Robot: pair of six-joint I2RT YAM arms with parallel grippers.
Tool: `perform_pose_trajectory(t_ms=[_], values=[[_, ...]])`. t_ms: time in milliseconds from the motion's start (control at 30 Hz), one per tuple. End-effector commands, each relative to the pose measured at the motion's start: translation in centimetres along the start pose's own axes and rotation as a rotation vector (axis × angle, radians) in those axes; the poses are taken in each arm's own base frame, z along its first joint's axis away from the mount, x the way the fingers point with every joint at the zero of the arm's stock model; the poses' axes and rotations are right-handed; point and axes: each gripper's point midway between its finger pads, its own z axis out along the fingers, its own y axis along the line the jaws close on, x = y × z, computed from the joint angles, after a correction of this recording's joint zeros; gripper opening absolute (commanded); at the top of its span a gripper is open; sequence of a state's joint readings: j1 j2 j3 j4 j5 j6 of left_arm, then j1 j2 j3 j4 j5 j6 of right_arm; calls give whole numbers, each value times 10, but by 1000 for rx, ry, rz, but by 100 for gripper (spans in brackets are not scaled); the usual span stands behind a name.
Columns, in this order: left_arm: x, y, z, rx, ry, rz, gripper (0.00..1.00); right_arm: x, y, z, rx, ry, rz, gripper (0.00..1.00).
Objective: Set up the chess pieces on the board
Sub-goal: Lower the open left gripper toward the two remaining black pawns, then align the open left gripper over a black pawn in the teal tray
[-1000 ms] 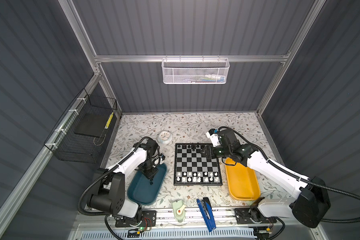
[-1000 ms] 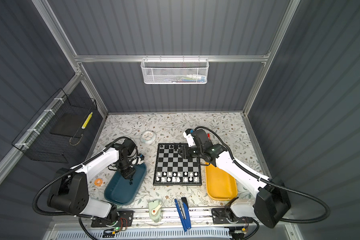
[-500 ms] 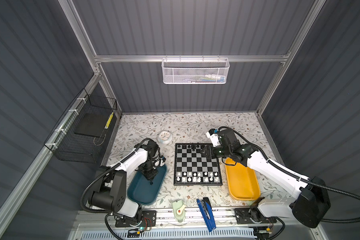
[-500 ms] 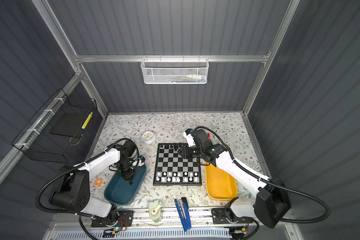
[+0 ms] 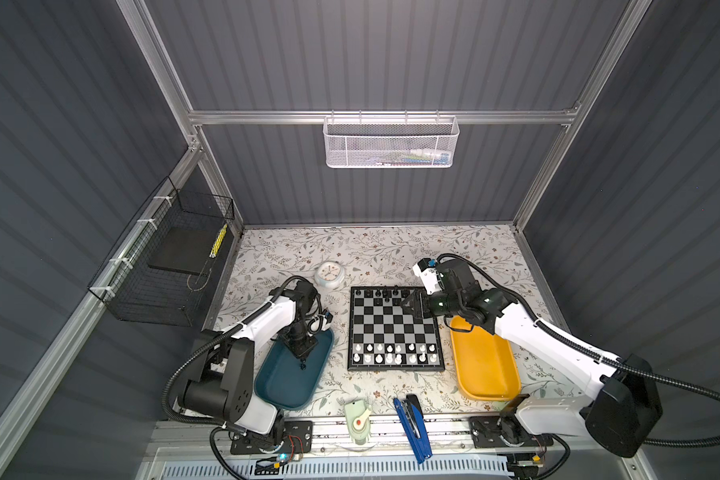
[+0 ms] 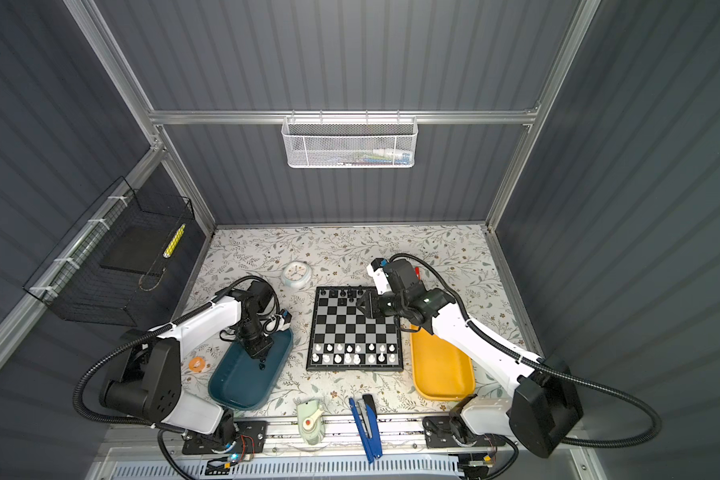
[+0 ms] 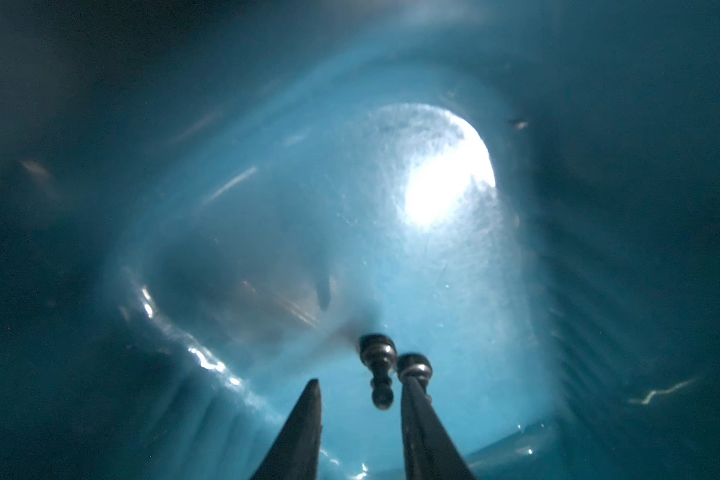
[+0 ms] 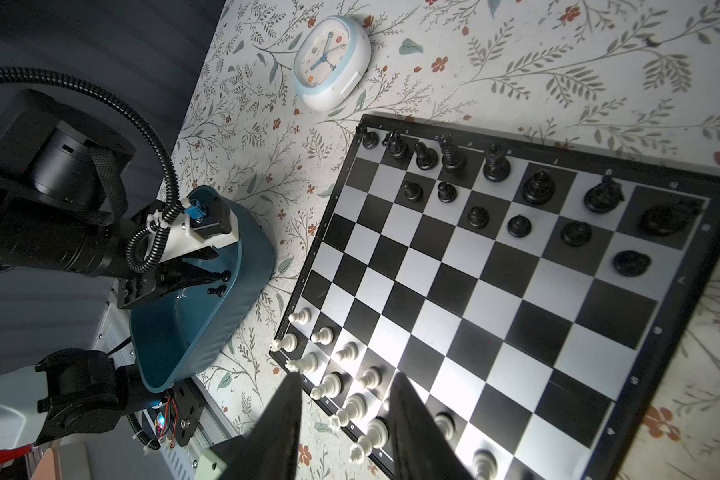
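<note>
The only writing that can be read is on the board (image 8: 516,291). Small white letters and digits run along its black rim, and in the right wrist view b, c, d and e stand on the edge beside the white pieces (image 8: 329,384). The marks on the dial of the clock (image 8: 331,62) are too small to read. The board lies in the middle of the flowered table (image 5: 391,249), between the teal tray (image 5: 287,386) on the left and the yellow tray (image 5: 485,365) on the right. White pieces stand in its two near rows and black pieces (image 8: 495,166) in its two far rows. The right gripper (image 5: 406,304) hovers over the far right part of the board. Its jaws are apart, with white pieces and squares showing between them in its wrist view, and in both top views its body covers that corner. The left gripper (image 7: 360,376) is down in the teal tray, jaws apart and closed on nothing. One black pawn (image 7: 377,365) lies just off its tips, close to one finger. A second dark round shape sits at that finger's tip, and I cannot tell if it is another pawn or a reflection. The clock stands to the far left of the board. At the near edge lie a green gadget (image 5: 358,419) and a blue stapler (image 5: 410,428). A white basket (image 5: 391,143) hangs on the far wall and a black basket (image 5: 163,266) on the left wall.
</note>
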State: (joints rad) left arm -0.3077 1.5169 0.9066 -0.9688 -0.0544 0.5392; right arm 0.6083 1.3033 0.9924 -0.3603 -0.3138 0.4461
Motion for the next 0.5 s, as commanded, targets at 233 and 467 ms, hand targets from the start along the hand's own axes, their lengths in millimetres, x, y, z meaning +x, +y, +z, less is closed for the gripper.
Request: perform_pose_trajectory(t_ms=[233, 467], values=[[9, -7, 6, 25, 12, -8, 32, 2, -1, -3, -1, -6, 5, 37], [5, -4, -4, -8, -41, -22, 30, 3, -2, -3, 2, -5, 8, 37]])
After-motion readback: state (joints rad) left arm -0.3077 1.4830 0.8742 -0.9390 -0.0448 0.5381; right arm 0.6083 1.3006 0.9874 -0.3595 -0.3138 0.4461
